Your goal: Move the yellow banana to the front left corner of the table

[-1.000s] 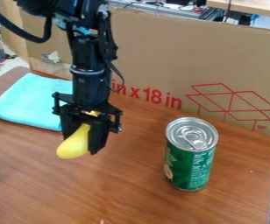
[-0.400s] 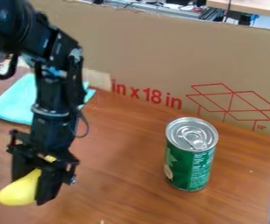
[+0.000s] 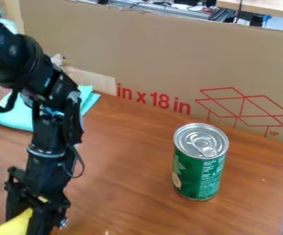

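- The black gripper (image 3: 27, 221) hangs at seven o'clock in the view, its arm (image 3: 46, 92) coming in from ten o'clock.
- Its fingers are pinching a rounded yellow object (image 3: 14, 226), which pokes out towards the seven o'clock edge, where it is partly cut off.
- So the grasp is made and, judging by the grip, looks secure. The release is not done: the yellow object is between the fingers, not set down free of them. Whether its underside touches the wooden table (image 3: 132, 183) I cannot tell.
- A green can (image 3: 198, 176) with a silver lid stands upright between four and five o'clock. Seen from the gripper, it is at two o'clock, well apart and ungripped; its lid looks sealed.
- A turquoise cloth (image 3: 18, 118) lies at nine o'clock, partly behind the arm.
- A cardboard sheet (image 3: 162, 50) with red print stands along the table's back, from ten through twelve to three o'clock.
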Controlling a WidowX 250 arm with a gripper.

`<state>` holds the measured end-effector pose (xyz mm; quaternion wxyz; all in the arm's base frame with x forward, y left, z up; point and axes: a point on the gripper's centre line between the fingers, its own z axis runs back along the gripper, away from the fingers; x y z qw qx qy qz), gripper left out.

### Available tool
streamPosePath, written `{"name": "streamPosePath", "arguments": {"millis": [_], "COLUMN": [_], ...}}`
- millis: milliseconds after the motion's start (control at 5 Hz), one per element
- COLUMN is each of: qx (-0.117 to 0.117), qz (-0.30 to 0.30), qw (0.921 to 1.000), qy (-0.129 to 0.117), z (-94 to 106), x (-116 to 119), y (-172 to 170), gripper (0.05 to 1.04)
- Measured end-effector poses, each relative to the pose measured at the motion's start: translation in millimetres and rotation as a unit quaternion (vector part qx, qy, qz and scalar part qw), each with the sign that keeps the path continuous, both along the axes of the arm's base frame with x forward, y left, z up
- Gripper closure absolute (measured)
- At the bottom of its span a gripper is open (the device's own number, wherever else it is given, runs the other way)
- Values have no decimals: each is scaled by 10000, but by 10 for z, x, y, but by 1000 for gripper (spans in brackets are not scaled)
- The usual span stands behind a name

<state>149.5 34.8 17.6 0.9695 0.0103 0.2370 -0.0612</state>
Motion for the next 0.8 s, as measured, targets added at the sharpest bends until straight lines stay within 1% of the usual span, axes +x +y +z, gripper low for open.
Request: {"name": "streamPosePath", "arguments": {"millis": [200,400,600,800], "qx": [-7,-2,-27,-72], "qz": [-48,-30,92,-44], "qw": [10000,9999,9995,9999], "qy": [61,122,303,-60], "z": [-50,-52,-17,206], "x": [29,34,14,119], "y": [-7,-6,-45,-138], "gripper": [483,429,190,73]}}
